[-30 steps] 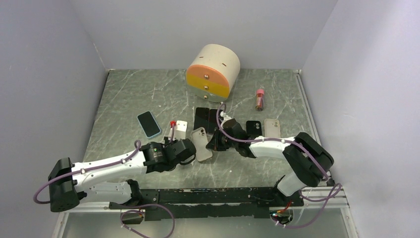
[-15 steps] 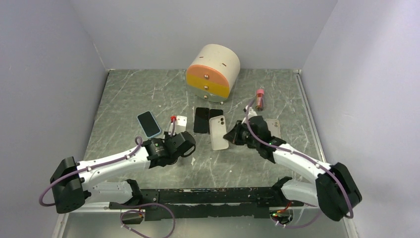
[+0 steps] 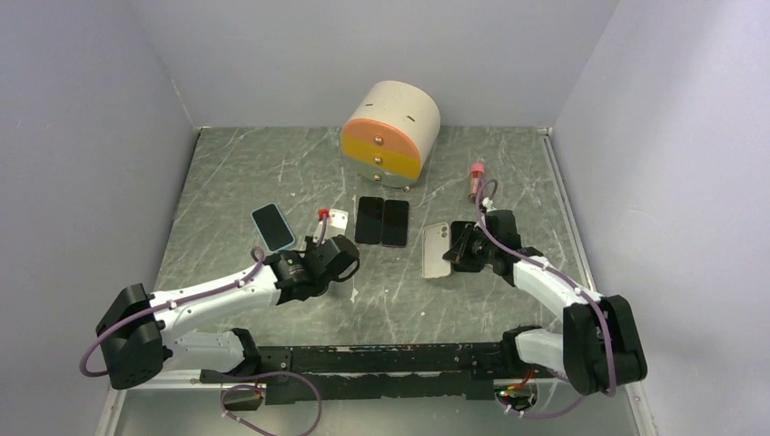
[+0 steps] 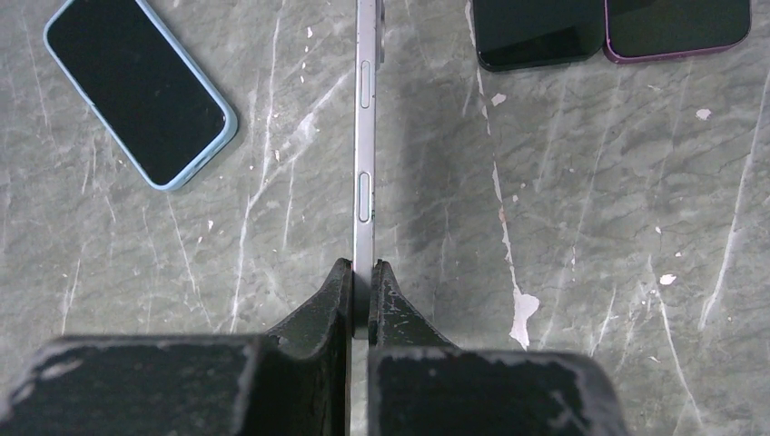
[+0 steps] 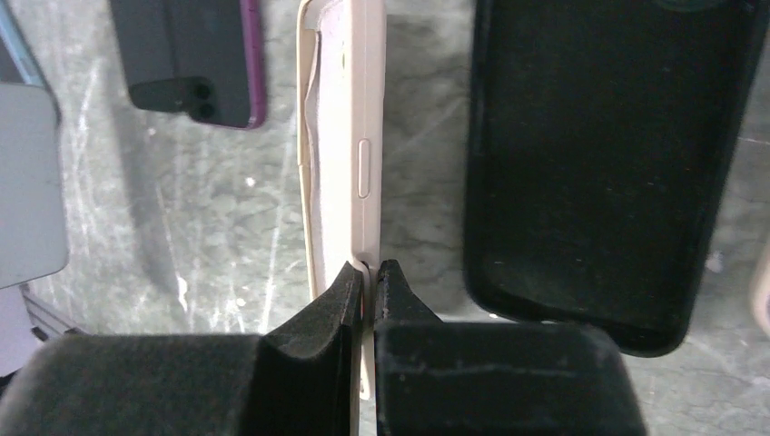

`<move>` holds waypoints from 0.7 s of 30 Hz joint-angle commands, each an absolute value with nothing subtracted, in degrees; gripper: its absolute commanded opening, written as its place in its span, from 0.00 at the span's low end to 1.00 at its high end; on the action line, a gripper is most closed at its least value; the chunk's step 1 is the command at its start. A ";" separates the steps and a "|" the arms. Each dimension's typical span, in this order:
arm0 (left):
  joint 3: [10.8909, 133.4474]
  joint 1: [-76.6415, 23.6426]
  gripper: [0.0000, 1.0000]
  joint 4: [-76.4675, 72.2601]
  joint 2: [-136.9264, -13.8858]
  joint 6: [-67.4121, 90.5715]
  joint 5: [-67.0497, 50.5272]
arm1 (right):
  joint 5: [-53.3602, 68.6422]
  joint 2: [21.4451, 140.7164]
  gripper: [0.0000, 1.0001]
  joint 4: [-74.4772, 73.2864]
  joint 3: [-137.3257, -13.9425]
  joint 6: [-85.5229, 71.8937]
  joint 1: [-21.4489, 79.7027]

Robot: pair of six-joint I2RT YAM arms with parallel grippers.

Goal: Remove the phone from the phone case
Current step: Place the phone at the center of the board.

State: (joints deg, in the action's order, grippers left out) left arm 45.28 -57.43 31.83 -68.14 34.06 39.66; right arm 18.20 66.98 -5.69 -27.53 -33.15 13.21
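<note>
left pincer (image 4: 360, 272) clamped on thin edge of silver phone (image 4: 365, 136), bare desk (image 4: 590, 227) either side | right pincer (image 5: 366, 272) clamped on beige case (image 5: 340, 136) rim, seemingly empty; black case (image 5: 590, 163) just beside

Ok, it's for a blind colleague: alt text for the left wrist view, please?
The left gripper is shut on the end of a silver phone held edge-on over a marble table. A phone in a blue case lies screen up at upper left; a black phone and a purple phone sit at upper right.
</note>
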 commanded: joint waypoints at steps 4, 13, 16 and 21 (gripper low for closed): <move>46.18 -56.70 0.02 27.84 -68.32 31.59 41.08 | 17.91 71.72 0.00 -3.24 -28.66 -29.94 9.98; 47.15 -55.48 0.03 25.86 -71.57 29.09 41.77 | 13.84 74.72 0.15 -0.28 -30.18 -29.89 9.41; 47.33 -54.95 0.03 24.67 -72.55 28.43 41.13 | 14.42 75.65 0.14 2.45 -29.78 -31.13 9.36; 47.72 -54.30 0.03 23.51 -73.92 27.36 40.72 | 13.94 76.47 0.12 6.76 -27.87 -34.44 9.31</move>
